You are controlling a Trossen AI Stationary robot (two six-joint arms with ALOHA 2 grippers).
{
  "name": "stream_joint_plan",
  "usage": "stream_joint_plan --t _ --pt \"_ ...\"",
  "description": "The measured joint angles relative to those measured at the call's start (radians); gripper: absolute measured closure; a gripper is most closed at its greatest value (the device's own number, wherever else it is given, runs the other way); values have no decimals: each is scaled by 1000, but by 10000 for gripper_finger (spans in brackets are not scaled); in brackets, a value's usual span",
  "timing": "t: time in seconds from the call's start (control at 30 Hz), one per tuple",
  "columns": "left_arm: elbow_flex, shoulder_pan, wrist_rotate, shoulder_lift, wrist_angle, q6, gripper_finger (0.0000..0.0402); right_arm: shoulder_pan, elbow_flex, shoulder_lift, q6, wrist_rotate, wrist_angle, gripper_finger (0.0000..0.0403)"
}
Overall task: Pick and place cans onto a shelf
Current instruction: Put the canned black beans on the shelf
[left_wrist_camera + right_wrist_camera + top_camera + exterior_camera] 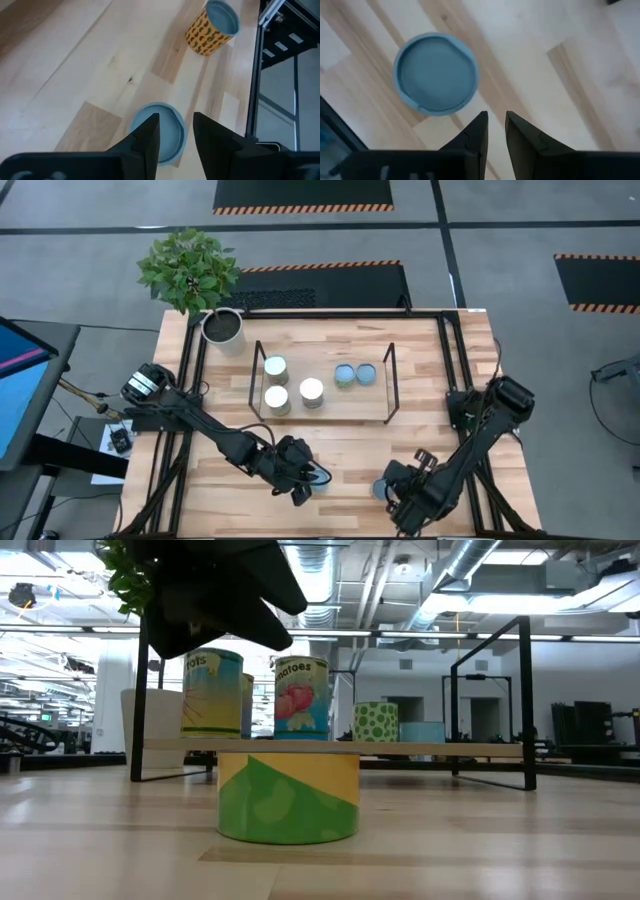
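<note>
The light-wood shelf [322, 405] with black wire ends holds several cans: three white-topped [277, 398] and two blue-topped [344, 374]. A green-and-yellow can with a blue top [288, 798] stands on the table near the front edge [318, 478]. My left gripper [176, 125] hovers above it with its fingers a little apart, clear of the can's top [157, 131]. A yellow spotted, blue-topped can [212, 27] stands to its right [382, 488]. My right gripper [496, 120] is a little open beside that can [435, 74], above the table, touching nothing.
A white plant pot [222, 327] with a leafy plant stands at the far left corner. Black rails [450, 360] run along the table's sides. Bare wood lies between the shelf and the two front cans. The shelf's cans show in the low view [302, 695].
</note>
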Motion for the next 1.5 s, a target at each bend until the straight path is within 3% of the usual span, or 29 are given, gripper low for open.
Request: stream_joint_plan --t 0.27,0.63,0.8,1.23,1.37,1.5 --pt "0 8 -3 0 6 31 297 -38 0 -50 -153 -26 -10 294" --pt "0 23 3 0 6 68 297 -120 -1 -6 -221 -78 54 169" --pt "-1 23 6 0 1 68 297 -138 -1 30 -265 -114 78 149" --pt "-1 22 32 0 -9 66 297 -179 3 115 -298 -151 151 155" --pt "-1 21 32 0 -9 63 297 -219 1 103 -323 -133 203 198" --pt "-1 21 33 0 -9 64 297 -257 0 102 -376 -137 246 279"
